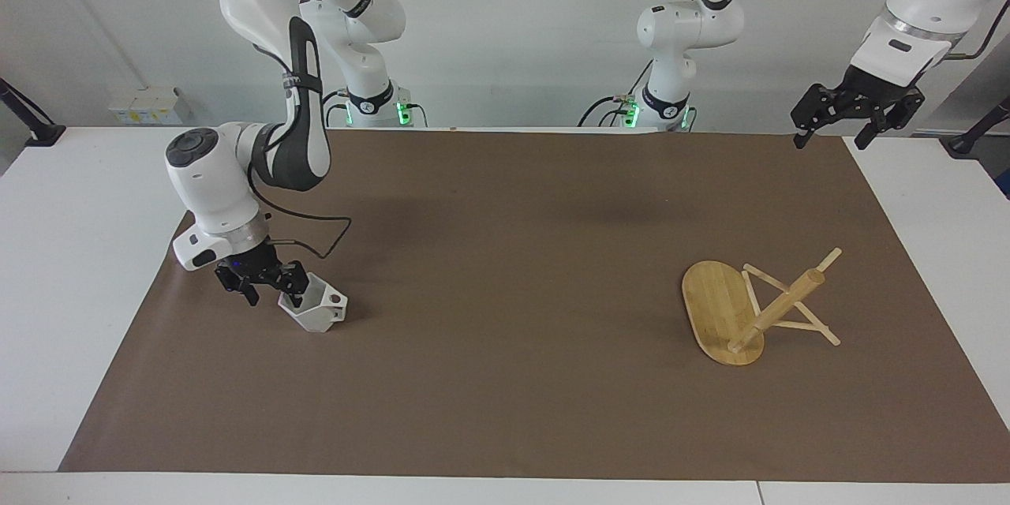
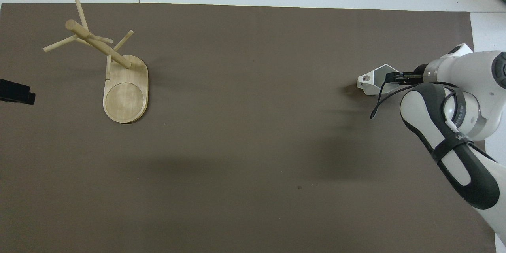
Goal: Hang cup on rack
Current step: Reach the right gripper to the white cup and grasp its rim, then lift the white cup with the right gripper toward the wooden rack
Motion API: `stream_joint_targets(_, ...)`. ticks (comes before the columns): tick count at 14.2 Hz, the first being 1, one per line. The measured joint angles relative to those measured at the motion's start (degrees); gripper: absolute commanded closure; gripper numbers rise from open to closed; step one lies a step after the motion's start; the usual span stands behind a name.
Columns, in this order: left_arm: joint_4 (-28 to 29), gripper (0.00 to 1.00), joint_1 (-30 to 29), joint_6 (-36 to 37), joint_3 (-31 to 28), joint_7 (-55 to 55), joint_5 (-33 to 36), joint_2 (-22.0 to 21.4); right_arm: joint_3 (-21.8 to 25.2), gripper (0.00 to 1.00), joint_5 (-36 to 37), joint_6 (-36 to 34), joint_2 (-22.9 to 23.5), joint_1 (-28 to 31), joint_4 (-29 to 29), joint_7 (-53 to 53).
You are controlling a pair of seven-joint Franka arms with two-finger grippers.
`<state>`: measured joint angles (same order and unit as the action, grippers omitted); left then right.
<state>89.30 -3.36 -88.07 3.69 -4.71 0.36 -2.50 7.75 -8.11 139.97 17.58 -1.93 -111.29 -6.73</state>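
The white faceted cup [image 1: 319,312] [image 2: 371,83] stands on the brown mat toward the right arm's end, its pierced handle pointing toward the middle of the table. My right gripper [image 1: 274,299] [image 2: 389,78] is down at the cup's rim, open, one finger inside the cup and the other outside its wall. The bamboo rack [image 1: 777,308] [image 2: 99,45] stands upright toward the left arm's end, resting on its oval base [image 1: 714,304] [image 2: 125,99]. My left gripper [image 1: 832,140] waits open, high over the mat's corner.
The brown mat [image 1: 505,252] covers most of the white table [image 1: 71,268]. Bare white table borders it at both ends and along the edge farthest from the robots. A black cable loops from the right wrist just above the mat beside the cup.
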Motion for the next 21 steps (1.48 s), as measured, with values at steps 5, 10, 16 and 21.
stream_joint_targets(5, 0.02, 0.00, 0.00, 0.32, -0.12, 0.00, 0.00, -0.02, -0.75, 1.00, -2.08, -1.06, -0.05, -0.01, 0.51, 0.18)
stream_joint_targets(10, 0.03, 0.00, -0.03, 0.43, -0.35, 0.00, 0.00, -0.02, -0.74, 1.00, -5.95, -5.24, -0.28, -0.01, 2.71, 0.18)
stream_joint_targets(16, 0.47, 0.00, 0.03, 1.22, -0.09, 0.00, 0.00, -0.32, -1.54, 1.00, -12.72, -19.15, -3.96, -0.05, 9.64, 0.18)
stream_joint_targets(21, 1.36, 0.00, 0.10, 4.57, 0.70, -0.24, 0.00, -0.95, -10.63, 1.00, -17.29, -23.94, -9.13, -0.27, 14.60, 0.29)
